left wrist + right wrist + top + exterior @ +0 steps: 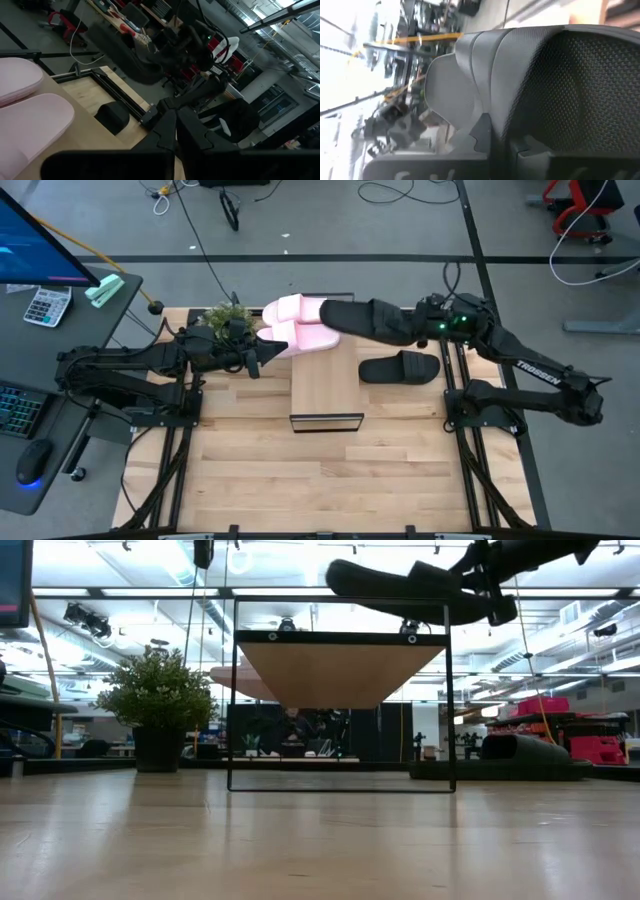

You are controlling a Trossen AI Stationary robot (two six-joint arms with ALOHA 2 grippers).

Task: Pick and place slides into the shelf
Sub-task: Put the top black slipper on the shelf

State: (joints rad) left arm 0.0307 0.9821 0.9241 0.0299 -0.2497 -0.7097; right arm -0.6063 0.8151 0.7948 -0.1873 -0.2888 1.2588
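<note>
Two pale pink slides lie side by side on the far end of the shelf, a wood-grain plank on a thin black frame. My right gripper is shut on one black slide, held above the shelf's far end beside the pink pair. The other black slide rests sole-down on the table, right of the shelf. My left gripper, shut, hovers just left of the pink slides, apart from them in the left wrist view. My right gripper holds the black slide by its right-hand end, reaching in roughly level from the table's right, along the slide's length. The slide is lifted clear above the shelf top, its free end pointing left. The textured foam hides the contact.
A small potted plant stands at the table's far left, behind my left arm. The near half of the shelf plank is bare. A desk with keyboard, mouse and calculator lies off the table's left. Cables run across the floor beyond.
</note>
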